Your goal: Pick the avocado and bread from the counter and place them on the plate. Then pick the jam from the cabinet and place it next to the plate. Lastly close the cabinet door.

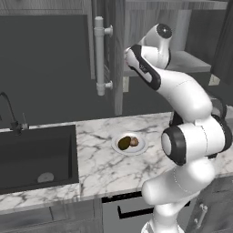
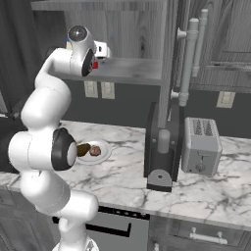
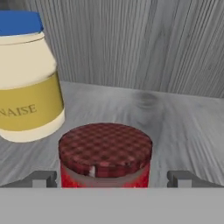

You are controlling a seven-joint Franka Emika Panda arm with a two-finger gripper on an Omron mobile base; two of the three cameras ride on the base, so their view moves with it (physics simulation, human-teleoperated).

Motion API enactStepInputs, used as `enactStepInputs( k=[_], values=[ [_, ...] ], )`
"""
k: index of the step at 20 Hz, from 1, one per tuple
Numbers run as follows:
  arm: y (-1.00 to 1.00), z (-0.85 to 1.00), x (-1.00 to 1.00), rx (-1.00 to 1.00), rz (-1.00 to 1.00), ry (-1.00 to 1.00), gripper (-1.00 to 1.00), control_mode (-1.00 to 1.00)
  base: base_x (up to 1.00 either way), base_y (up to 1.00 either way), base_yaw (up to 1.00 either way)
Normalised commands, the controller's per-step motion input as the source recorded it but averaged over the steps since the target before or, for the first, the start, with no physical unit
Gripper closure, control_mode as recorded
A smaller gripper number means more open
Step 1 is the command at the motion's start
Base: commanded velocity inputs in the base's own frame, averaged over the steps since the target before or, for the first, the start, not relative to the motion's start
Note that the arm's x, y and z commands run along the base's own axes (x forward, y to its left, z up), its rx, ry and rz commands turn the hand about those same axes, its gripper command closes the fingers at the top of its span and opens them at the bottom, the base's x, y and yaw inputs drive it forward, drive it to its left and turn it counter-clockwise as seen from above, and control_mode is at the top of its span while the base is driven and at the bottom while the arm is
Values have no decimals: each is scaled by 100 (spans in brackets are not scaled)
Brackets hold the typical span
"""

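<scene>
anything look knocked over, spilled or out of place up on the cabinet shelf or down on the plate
Nothing stands out. On the cabinet shelf the jam stands upright with its lid on, beside an upright mayonnaise jar, with the open gripper straddling the jam. Down on the counter, the avocado and bread sit within the plate. No spills.
</scene>
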Motion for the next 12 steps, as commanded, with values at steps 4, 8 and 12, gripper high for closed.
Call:
enactStepInputs(
  k=[4, 8, 12],
  values=[
    [9, -5, 17, -3, 0, -1, 100, -100, 0, 0, 0],
    [1, -5, 0, 0, 0, 0, 100, -100, 0, 0, 0],
    [-11, 0, -36, 0, 0, -2, 100, -100, 0, 0, 0]
  ],
)
